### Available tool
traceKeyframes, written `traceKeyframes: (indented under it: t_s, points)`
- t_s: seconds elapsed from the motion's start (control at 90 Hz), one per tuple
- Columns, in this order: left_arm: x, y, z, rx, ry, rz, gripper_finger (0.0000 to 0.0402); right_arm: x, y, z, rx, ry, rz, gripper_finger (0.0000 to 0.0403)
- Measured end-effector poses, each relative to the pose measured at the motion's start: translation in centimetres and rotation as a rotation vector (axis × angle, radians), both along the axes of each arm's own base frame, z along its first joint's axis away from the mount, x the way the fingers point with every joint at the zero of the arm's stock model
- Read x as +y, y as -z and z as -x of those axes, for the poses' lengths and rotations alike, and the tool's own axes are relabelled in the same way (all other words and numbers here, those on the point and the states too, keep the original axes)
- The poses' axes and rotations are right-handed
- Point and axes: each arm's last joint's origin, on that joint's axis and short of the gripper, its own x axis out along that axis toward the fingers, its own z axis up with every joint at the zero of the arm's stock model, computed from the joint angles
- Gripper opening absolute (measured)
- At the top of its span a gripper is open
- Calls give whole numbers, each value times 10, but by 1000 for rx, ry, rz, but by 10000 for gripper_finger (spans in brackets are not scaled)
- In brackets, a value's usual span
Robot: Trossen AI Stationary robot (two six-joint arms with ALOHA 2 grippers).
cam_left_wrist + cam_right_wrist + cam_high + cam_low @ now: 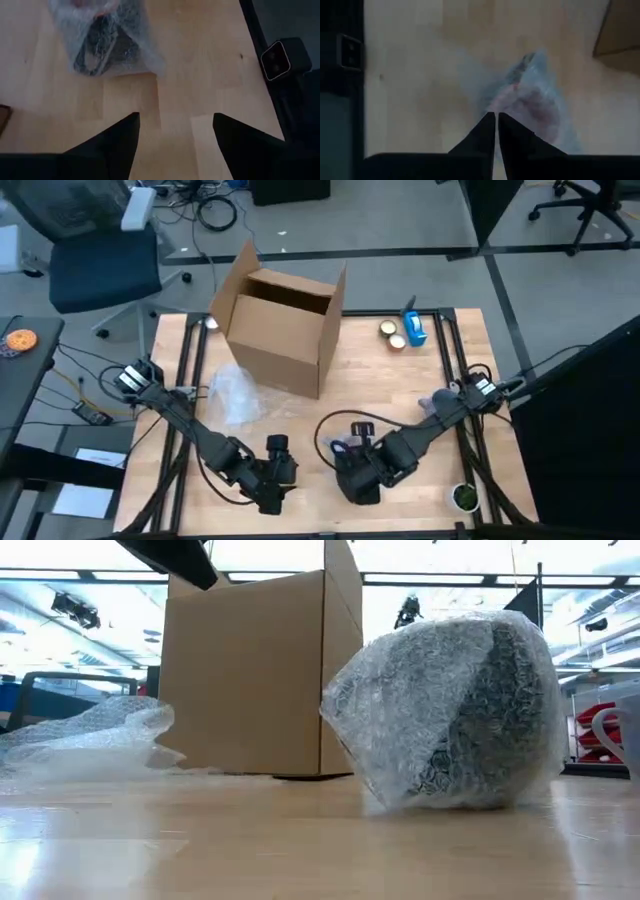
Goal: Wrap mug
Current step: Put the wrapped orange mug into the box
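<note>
The mug (450,710) is a dark shape bundled in clear bubble wrap, standing with its underside on the wooden table near the front edge. It also shows in the high view (345,448), the left wrist view (100,40) and the right wrist view (530,100). My right gripper (496,125) is shut and hovers over the bundle (358,478); the low view shows no finger on the wrap. My left gripper (175,130) is open over bare table, left of the bundle (272,480).
An open cardboard box (285,320) stands at the back of the table. A loose sheet of bubble wrap (235,395) lies in front of it. Tape rolls (392,332) and a blue tool (413,328) sit far right, and a small green object (463,497) near right.
</note>
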Motion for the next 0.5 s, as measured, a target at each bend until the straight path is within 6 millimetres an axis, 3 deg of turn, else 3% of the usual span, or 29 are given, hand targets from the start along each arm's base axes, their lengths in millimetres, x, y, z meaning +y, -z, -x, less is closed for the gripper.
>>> traceKeyframes:
  t_s: [0.222,0.5]
  points:
    - [2,-2,-4,-26,58,-48,239,-1,22,2,110,90,-97,51]
    - [10,-2,-10,-23,40,-37,239,-29,54,-9,171,172,-67,164]
